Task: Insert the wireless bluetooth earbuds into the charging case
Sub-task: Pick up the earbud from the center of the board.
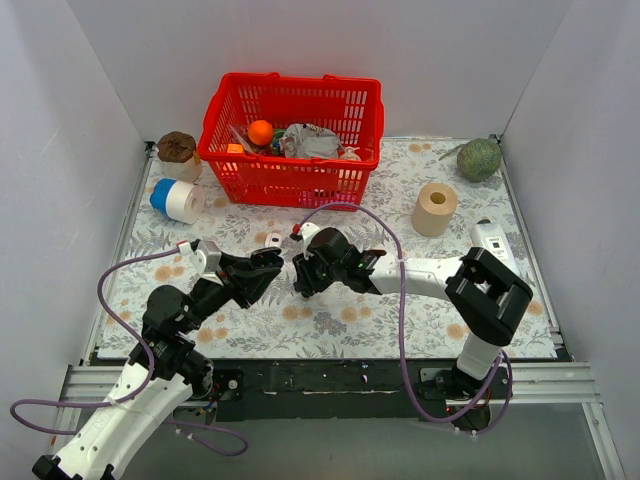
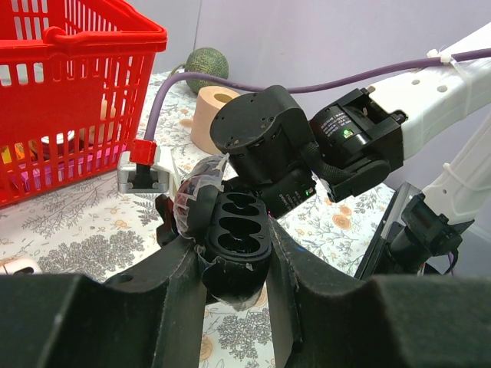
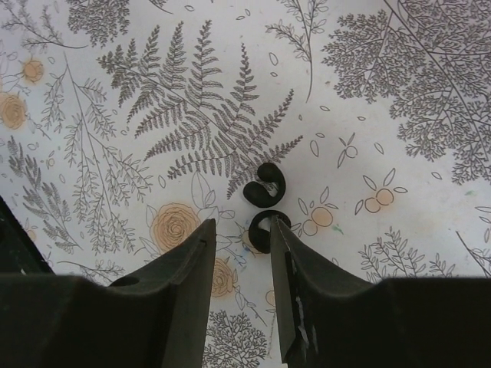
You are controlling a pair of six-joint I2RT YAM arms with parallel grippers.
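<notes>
Now | left tool [image 2: 234, 257] clamps charging case [image 2: 239, 228]; right tool [image 3: 242, 230] parted over black earbuds [image 3: 265, 185]

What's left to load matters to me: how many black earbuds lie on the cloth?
2 black earbuds, both on the floral cloth in the right wrist view: one just beyond the open right pincer, the other partly behind one fingertip. More could be hidden.

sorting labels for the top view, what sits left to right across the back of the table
blue-white roll → red basket → beige roll → green ball
</notes>
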